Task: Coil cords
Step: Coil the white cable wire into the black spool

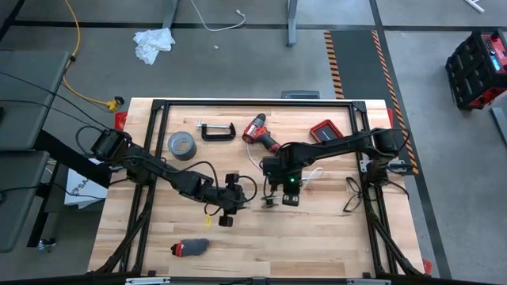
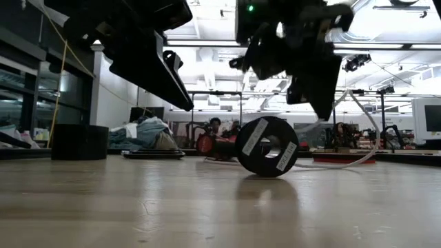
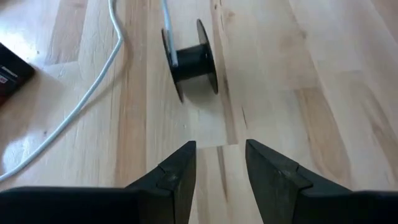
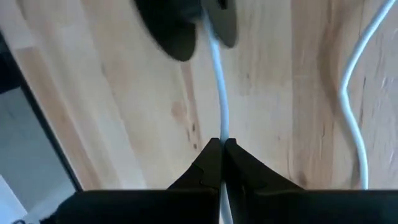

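Spool point(image 1: 268, 202) sat near the table point(image 1: 317, 237) centre, between the two grippers — left gripper point(image 1: 228, 207) just left of it, right gripper point(image 1: 277, 190) just above, pinching the cable point(image 4: 219, 93) that ran to it. Behind them lay the tape roll point(image 1: 181, 145), clamp point(image 1: 216, 130) and drill point(image 1: 260, 133) in a row — a small tool point(image 1: 191, 248) lay near the front edge.

Grey tape roll point(image 1: 181, 145), black clamp point(image 1: 217, 131), red drill point(image 1: 261, 134) along far table point(image 1: 333, 237) edge; red-black case point(image 1: 325, 131) beside.

The wooden table point(image 1: 333, 237) carries a tape roll point(image 1: 181, 145), a clamp point(image 1: 215, 130) and a red drill point(image 1: 261, 133). A black spool point(image 2: 267, 146) (standing on edge) rests mid-table with the white cable point(image 3: 81, 102).
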Controlling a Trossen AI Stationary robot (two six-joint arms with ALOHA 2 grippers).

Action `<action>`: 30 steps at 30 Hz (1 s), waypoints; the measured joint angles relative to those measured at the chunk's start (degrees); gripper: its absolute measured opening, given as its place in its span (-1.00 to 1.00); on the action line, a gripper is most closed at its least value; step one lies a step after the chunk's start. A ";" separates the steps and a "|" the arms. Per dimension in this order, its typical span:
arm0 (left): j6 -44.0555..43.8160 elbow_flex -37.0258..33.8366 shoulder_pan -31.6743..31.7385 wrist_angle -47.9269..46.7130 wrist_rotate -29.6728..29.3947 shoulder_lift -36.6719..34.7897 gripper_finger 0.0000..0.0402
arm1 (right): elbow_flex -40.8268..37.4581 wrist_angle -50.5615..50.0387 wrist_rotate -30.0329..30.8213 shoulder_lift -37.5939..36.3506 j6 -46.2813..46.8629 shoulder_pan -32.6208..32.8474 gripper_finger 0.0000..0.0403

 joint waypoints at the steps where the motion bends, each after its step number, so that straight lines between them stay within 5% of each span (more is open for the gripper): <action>1: 0.00 0.00 0.11 0.00 0.02 0.00 -0.33 | 0.00 0.12 0.05 -0.61 -0.14 0.11 -1.00; 30: 4.08 0.00 0.85 10.27 2.48 0.04 -0.33 | 0.00 5.14 3.35 -1.09 -2.02 3.17 -1.00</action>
